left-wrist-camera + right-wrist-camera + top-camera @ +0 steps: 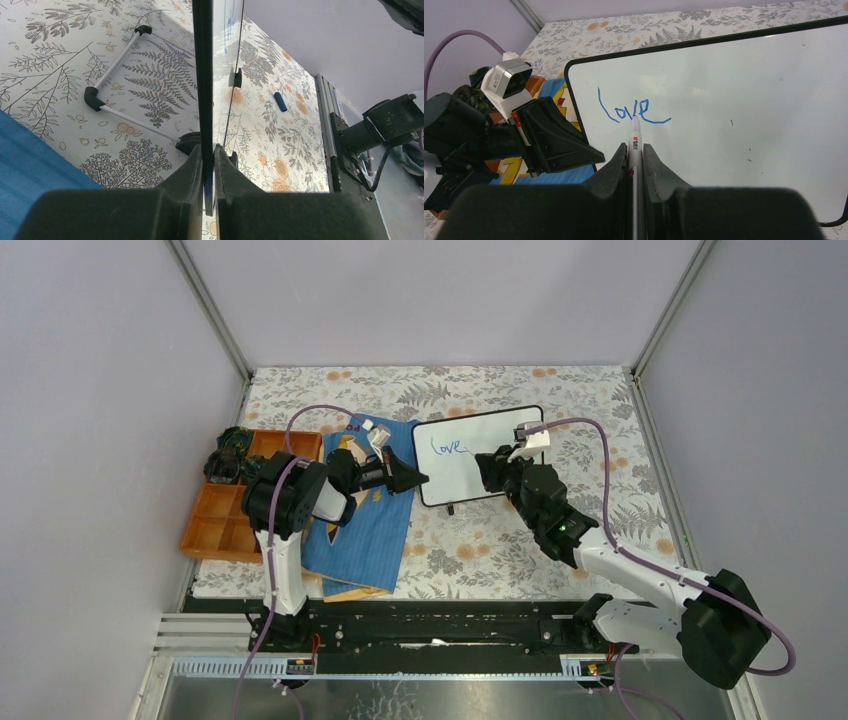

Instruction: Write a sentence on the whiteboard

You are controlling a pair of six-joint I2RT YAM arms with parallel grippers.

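Right claw [635, 150] is clamped on a pen [635, 140], with the tip at the whiteboard [749, 85] by the "v" of the sentence [631, 107]. Only "love" is written so far, in blue, just ahead of the claw at the board's upper left. Left claw [208, 152] is clamped on the whiteboard's left edge. The board is propped on its feet on the bench [480, 550]. Blue cloth is under the left claw and tray [215, 525] sits further out to its left.
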